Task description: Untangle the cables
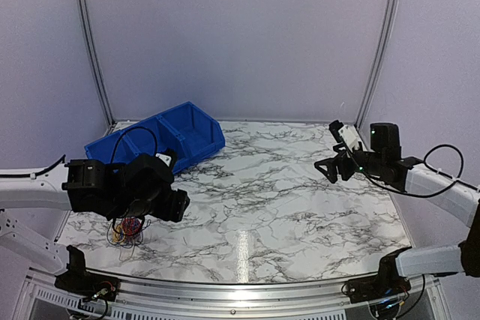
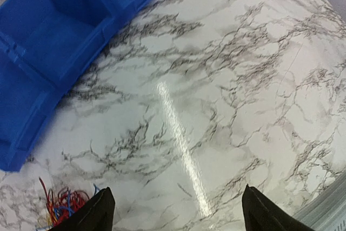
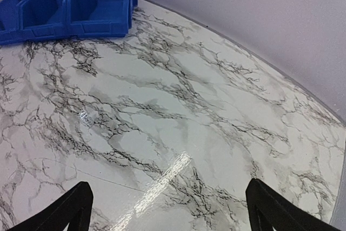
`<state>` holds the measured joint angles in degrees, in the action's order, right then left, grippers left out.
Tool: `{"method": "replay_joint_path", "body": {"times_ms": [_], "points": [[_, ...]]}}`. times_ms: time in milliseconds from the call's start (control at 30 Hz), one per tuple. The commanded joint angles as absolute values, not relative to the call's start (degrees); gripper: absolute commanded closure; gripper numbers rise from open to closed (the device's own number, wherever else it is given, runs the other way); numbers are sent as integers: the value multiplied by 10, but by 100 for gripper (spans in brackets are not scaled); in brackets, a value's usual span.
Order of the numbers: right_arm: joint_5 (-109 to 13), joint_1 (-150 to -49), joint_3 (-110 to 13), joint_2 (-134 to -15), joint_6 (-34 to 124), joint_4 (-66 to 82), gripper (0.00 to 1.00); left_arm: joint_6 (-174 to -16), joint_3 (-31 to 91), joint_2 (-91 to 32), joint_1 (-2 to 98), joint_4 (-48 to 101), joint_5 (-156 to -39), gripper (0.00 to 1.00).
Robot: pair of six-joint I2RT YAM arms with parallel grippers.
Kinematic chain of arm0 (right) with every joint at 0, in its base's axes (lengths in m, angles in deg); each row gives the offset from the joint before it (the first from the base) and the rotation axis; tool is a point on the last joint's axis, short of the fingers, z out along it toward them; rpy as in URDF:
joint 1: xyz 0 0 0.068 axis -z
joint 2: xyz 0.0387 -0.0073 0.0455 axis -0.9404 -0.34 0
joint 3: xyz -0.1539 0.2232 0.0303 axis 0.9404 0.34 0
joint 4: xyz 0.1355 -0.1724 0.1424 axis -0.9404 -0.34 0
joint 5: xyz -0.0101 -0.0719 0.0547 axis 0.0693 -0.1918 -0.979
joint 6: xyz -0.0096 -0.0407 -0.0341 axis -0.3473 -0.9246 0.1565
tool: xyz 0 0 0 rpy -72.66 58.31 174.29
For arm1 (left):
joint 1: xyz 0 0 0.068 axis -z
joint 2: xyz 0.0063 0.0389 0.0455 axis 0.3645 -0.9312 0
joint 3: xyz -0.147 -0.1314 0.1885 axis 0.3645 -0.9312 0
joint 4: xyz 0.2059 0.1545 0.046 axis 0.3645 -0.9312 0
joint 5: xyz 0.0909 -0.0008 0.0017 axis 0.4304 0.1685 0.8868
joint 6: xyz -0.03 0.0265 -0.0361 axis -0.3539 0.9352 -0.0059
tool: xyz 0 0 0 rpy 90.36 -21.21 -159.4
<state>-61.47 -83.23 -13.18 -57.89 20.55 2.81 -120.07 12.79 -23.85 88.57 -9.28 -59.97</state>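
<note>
The tangled cables (image 1: 127, 228) lie at the marble table's (image 1: 285, 207) near left, just beside the left gripper (image 2: 175, 212), whose jaws stand wide apart and empty. Blue bins (image 1: 161, 140) sit behind. The right gripper (image 3: 167, 209) hovers, spread wide, holding nothing.

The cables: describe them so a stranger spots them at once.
On the marble table, look near left, in front of the blue bin. Beneath the left arm lie the cables, a tangle of thin red, yellow and blue wires; nothing else there is multicoloured.
</note>
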Motion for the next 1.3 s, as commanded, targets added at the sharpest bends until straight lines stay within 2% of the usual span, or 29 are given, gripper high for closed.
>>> {"method": "replay_joint_path", "body": {"times_ms": [0,167,400,567,700,900,1067,1267], "points": [[-631,-869,-156,-598,182,32,1,-1410,81,-213,926,-225,-554,13],[-635,-888,-157,-603,165,28,1,-1563,2,-162,940,-286,-506,2],[-627,-893,-157,-603,151,26,1,-1634,-40,-172,891,-324,-445,1],[-628,-894,-157,-603,144,26,2,-1588,-67,-188,836,-259,-458,1],[-624,-894,-152,-603,136,27,1,-1526,-103,-169,799,-165,-521,2],[-613,-893,-150,-602,130,29,2,-1458,-105,-195,796,-112,-551,4],[-614,-894,-147,-604,127,30,1,-1387,-122,-244,797,21,-646,9],[-611,-893,-144,-601,126,31,1,-1338,-108,-297,814,150,-706,16]]}}
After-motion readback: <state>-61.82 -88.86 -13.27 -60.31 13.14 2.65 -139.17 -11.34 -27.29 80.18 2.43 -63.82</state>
